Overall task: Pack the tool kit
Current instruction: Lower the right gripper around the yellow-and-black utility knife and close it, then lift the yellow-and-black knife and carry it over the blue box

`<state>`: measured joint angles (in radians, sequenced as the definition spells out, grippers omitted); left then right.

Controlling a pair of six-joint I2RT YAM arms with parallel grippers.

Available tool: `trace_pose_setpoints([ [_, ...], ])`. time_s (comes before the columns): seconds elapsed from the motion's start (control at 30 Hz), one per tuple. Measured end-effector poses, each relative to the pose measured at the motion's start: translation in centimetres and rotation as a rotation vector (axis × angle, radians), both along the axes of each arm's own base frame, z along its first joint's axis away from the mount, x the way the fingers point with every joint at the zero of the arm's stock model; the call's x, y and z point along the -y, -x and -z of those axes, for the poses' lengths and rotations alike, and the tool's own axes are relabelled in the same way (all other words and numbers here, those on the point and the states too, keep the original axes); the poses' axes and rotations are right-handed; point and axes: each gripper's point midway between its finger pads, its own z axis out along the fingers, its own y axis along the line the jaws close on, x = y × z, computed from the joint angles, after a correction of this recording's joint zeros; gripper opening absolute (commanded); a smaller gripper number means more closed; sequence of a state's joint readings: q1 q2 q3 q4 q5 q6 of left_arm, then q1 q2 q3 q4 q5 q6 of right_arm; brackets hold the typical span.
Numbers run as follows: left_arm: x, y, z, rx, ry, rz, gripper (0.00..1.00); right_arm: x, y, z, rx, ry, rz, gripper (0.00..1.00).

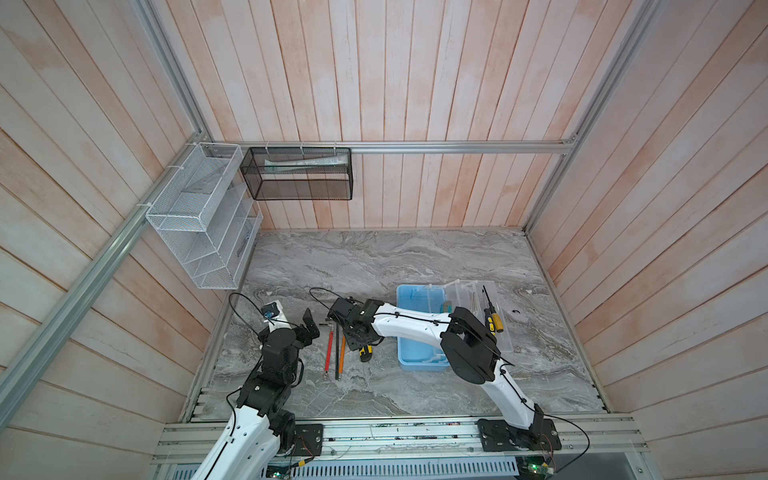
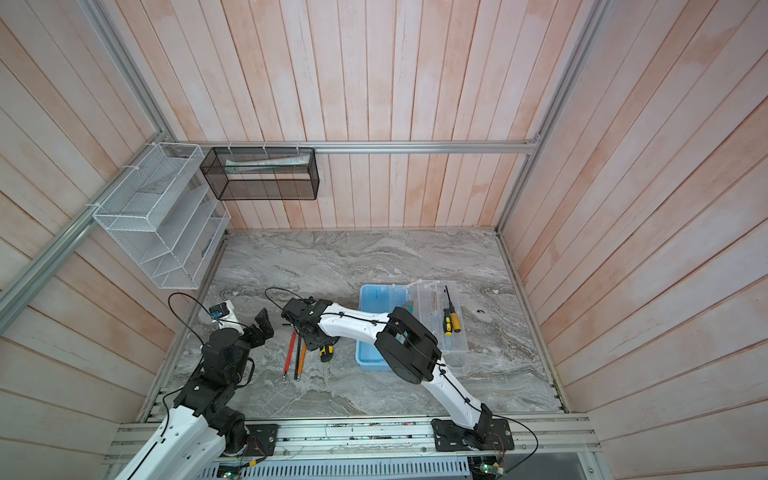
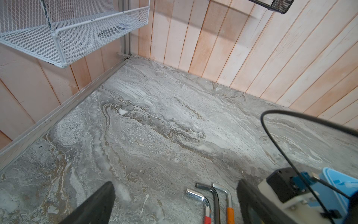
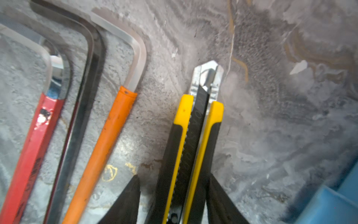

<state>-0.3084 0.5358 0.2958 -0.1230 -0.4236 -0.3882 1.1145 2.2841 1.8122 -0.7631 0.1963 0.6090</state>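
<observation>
The light blue tool kit box [image 1: 415, 353] [image 2: 374, 355] stands open at mid-right, its clear lid [image 1: 469, 293] folded out to the right. Yellow-handled screwdrivers [image 1: 494, 321] [image 2: 451, 320] lie on the lid. Left of the box lie red [image 1: 329, 351], black [image 1: 337, 353] and orange [image 1: 342, 349] hex keys. Beside them is a yellow-black utility knife [image 4: 186, 145] [image 1: 365, 352]. My right gripper [image 4: 173, 175] [image 1: 359, 338] reaches across and straddles the knife, open, with a gap at one finger. My left gripper [image 3: 174, 205] [image 1: 309, 328] hangs wide open and empty just left of the hex keys [image 3: 211, 195].
A white wire rack [image 1: 199, 220] hangs on the left wall and a black mesh basket [image 1: 297, 172] on the back rail. A small black bent piece [image 1: 516, 311] lies right of the lid. My right arm crosses over the box.
</observation>
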Motion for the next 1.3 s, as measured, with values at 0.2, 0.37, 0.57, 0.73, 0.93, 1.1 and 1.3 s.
trace_pose_setpoints([
  [0.2, 0.0, 0.0, 0.0, 0.000, 0.000, 0.000, 1.00, -0.4, 0.1, 0.0, 0.006, -0.017, -0.007, 0.36],
  [0.37, 0.0, 0.0, 0.0, 0.000, 0.000, 0.000, 1.00, -0.3, 0.0, -0.2, 0.015, -0.016, -0.006, 0.29],
  [0.57, 0.0, 0.0, 0.0, 0.002, 0.000, 0.000, 1.00, 0.9, 0.2, -0.3, 0.026, 0.008, -0.001, 0.16],
  [0.73, 0.0, 0.0, -0.1, 0.003, 0.001, 0.000, 1.00, 1.6, 0.3, -0.9, 0.032, 0.008, 0.001, 0.10],
  [0.93, 0.0, 0.0, -0.1, 0.003, 0.000, 0.000, 1.00, 2.1, 0.5, -3.5, 0.059, -0.042, 0.004, 0.05],
  [1.1, 0.0, 0.0, -0.1, 0.003, 0.000, 0.000, 1.00, 1.8, 0.2, -6.7, 0.097, -0.109, 0.009, 0.03],
  [1.3, 0.0, 0.0, -0.1, 0.003, 0.000, 0.000, 1.00, 2.9, -0.3, -9.8, 0.136, -0.154, 0.030, 0.00],
])
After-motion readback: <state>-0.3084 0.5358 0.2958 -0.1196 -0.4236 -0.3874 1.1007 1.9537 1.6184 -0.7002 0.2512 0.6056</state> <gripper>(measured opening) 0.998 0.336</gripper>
